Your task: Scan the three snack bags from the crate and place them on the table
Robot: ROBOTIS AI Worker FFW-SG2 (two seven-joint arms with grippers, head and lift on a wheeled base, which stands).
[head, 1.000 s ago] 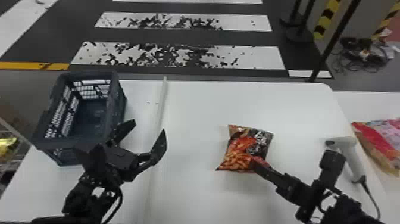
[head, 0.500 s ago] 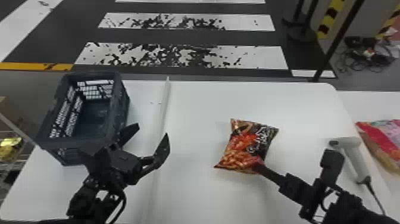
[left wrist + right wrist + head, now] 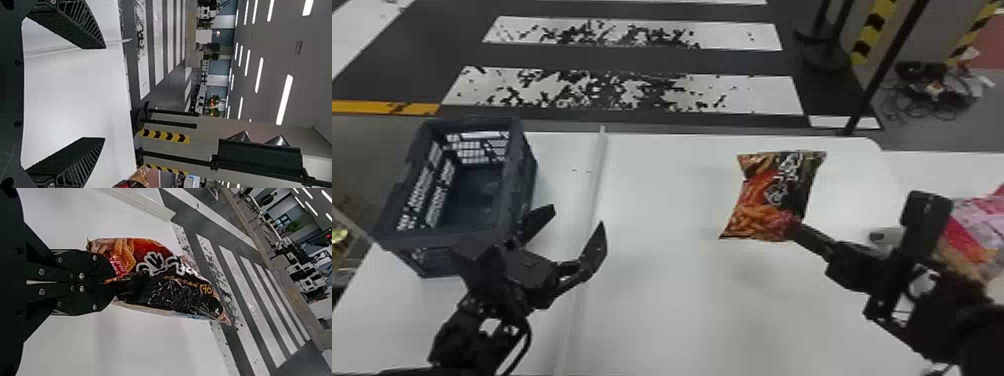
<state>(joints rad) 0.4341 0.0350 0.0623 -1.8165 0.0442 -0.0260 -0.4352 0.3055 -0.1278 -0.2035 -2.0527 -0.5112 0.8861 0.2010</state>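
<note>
The snack bag [image 3: 777, 195] is gripped near one edge by the right gripper [image 3: 113, 282], whose fingers are closed together on the film, and it appears to be held just above the table [image 3: 652, 310]. The left gripper [image 3: 577, 216] is poised beside the crate [image 3: 439, 240] with its fingers spread and nothing clasped between them. The step in hand is judged to be the lifting of this bag near the scanner [image 3: 879, 236], which is partly hidden behind the right arm. Because so little of the bag is pinched, its free end could be swung or sagged by a quick turn, and the film could be slid out of the fingers. If the code is folded into a crease or covered by the fingers, the read could be missed; where it is printed cannot be told. The scanner could be knocked if the forearm is swept low, since it is seen so close behind it. The pink bag [image 3: 977, 220] at the robot's far right could likewise be nudged by a wide elbow.
</note>
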